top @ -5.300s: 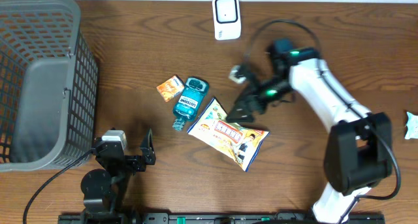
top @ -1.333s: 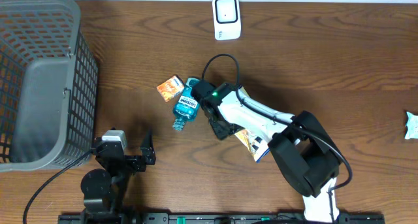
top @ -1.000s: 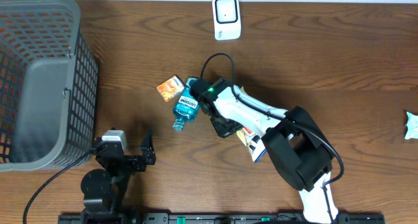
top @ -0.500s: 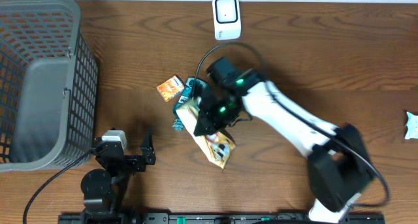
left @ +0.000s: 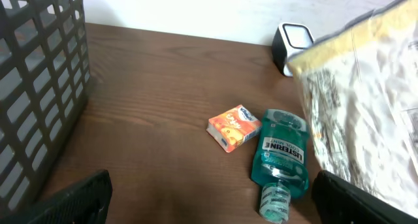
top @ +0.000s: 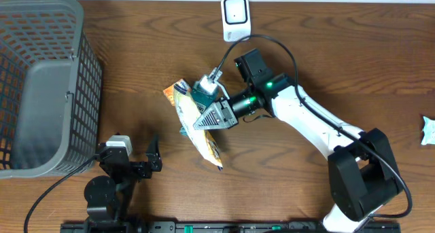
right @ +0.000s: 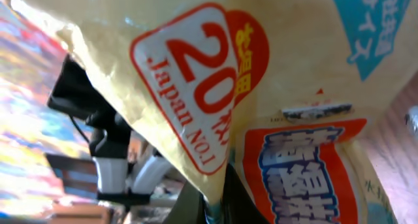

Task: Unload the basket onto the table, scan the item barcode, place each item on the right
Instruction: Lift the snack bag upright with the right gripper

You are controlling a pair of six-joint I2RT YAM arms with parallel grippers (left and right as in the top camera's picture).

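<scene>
A grey mesh basket (top: pixel 41 83) stands at the far left of the wooden tabletop (top: pixel 353 63). Near its right corner, the left hand (top: pixel 151 158) hovers well above the table with its fingers spread wide, grasping nothing. Further right lie a small orange box (top: pixel 175 92) and, just beside it, a teal mouthwash bottle (left: pixel 282 155), cap pointing toward the near edge. The snack bag (top: pixel 206 146) is raised over that bottle. Its long axis slants from the far left, by the orange box, down to the near right. The right hand (top: pixel 204 117) is clenched on the bag's middle, reaching in from the right. The white scanner (top: pixel 235 18) stands at the far edge.
</scene>
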